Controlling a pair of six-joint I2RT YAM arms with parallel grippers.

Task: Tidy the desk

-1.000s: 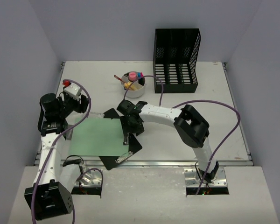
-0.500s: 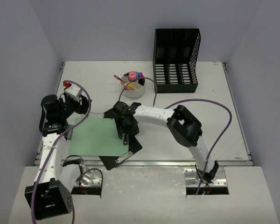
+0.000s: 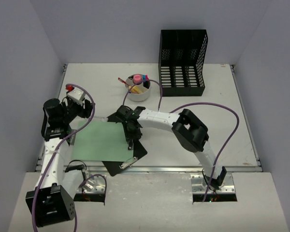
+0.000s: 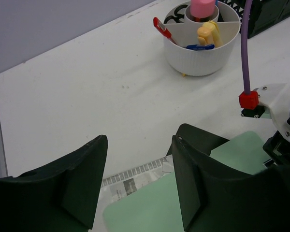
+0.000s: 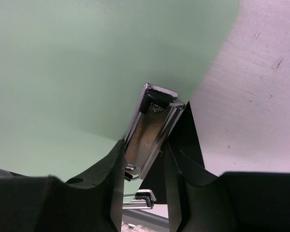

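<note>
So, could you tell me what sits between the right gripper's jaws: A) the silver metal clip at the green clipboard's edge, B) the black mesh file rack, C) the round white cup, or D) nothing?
A: in the right wrist view, the jaws of the right gripper flank the silver metal clip.

Plain pale lilac-grey walls [image 3: 111, 29] close in on three sides.

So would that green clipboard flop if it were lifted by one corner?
Probably not. The green clipboard looks thin and lies flat, partly over the black clipboard, but it is stiff, so it would likely keep its shape. It seems very light and could slide easily on the desk. The shiny metal piece in the right end effector looks rigid too.
</note>
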